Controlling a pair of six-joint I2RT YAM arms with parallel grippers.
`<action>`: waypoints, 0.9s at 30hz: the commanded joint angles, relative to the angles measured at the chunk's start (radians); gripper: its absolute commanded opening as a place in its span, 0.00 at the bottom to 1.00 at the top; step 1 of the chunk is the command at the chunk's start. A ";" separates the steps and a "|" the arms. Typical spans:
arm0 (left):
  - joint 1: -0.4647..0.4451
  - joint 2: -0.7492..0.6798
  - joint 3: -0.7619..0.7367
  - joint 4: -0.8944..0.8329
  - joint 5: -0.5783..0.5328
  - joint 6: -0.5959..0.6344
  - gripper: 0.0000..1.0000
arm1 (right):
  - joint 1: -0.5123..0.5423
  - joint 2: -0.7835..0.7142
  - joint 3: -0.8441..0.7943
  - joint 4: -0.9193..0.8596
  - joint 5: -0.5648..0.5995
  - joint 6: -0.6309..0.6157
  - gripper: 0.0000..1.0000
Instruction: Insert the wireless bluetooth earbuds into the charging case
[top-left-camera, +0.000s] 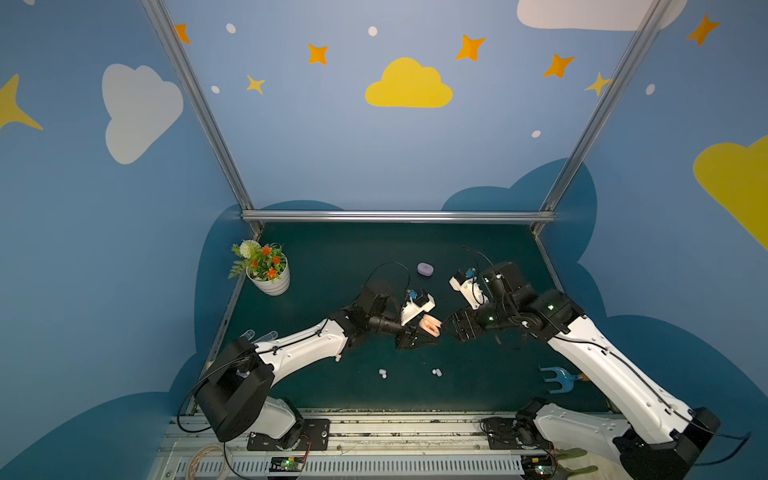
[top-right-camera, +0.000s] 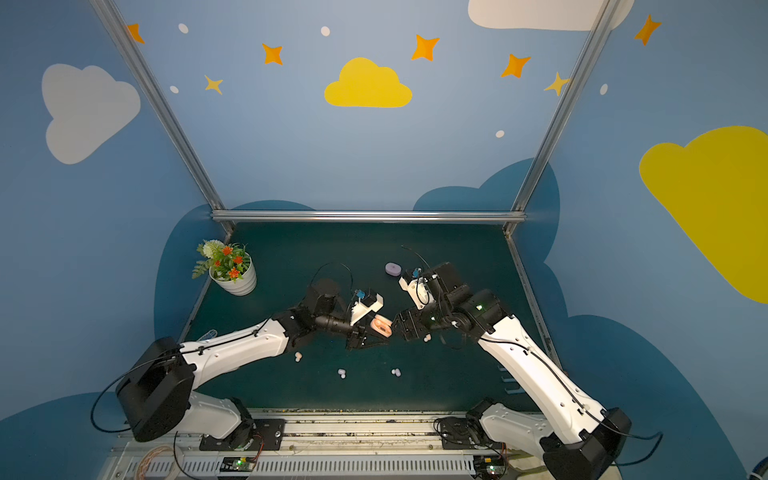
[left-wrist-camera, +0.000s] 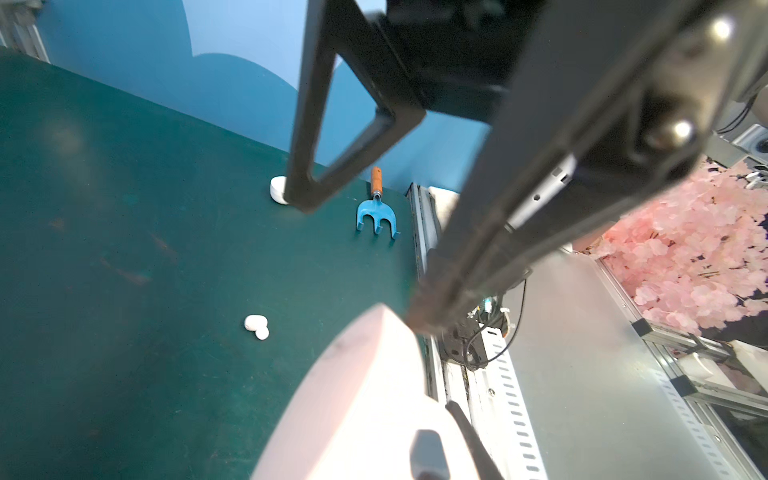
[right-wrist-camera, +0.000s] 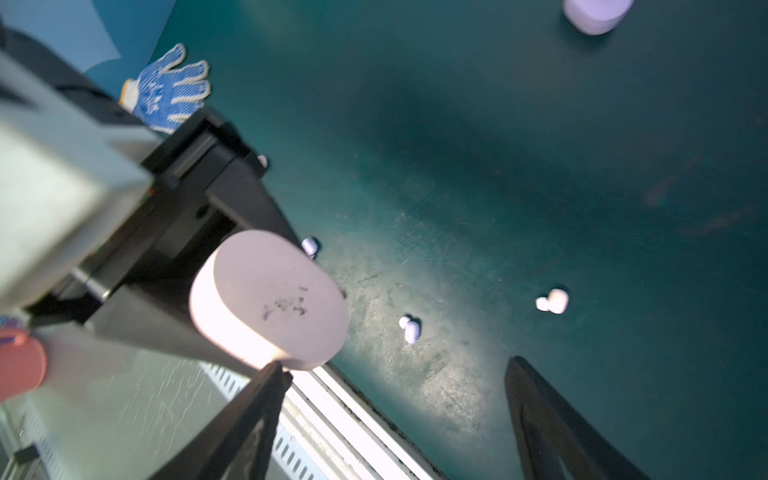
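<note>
My left gripper (top-left-camera: 430, 333) is shut on a peach-pink charging case (top-left-camera: 432, 325) and holds it above the middle of the green mat; the case's lid looks open in both top views. In the right wrist view the case's smudged flat face (right-wrist-camera: 270, 303) points at the camera. My right gripper (right-wrist-camera: 395, 365) stands open with nothing inside, one fingertip against the case's rim. The earbuds lie loose on the mat: a lavender one (right-wrist-camera: 411, 328), a pale one (right-wrist-camera: 552, 301), another lavender one (right-wrist-camera: 309, 246), and a white one (left-wrist-camera: 256, 326).
A shut lavender case (top-left-camera: 425, 269) lies further back. A white case (left-wrist-camera: 277, 189) and a blue garden fork (left-wrist-camera: 376, 216) lie near the mat's right edge. A potted plant (top-left-camera: 270, 278) stands back left, and a dotted glove (right-wrist-camera: 170, 89) lies at the left edge.
</note>
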 joint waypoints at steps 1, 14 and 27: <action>-0.016 -0.006 0.030 0.042 0.066 0.011 0.25 | -0.013 0.005 0.014 0.008 0.046 0.024 0.81; -0.014 -0.006 0.016 0.051 0.025 0.008 0.24 | -0.024 -0.004 0.040 -0.035 -0.007 0.052 0.81; 0.032 -0.087 -0.088 0.124 -0.096 -0.027 0.24 | -0.055 -0.033 0.030 -0.076 -0.108 0.147 0.92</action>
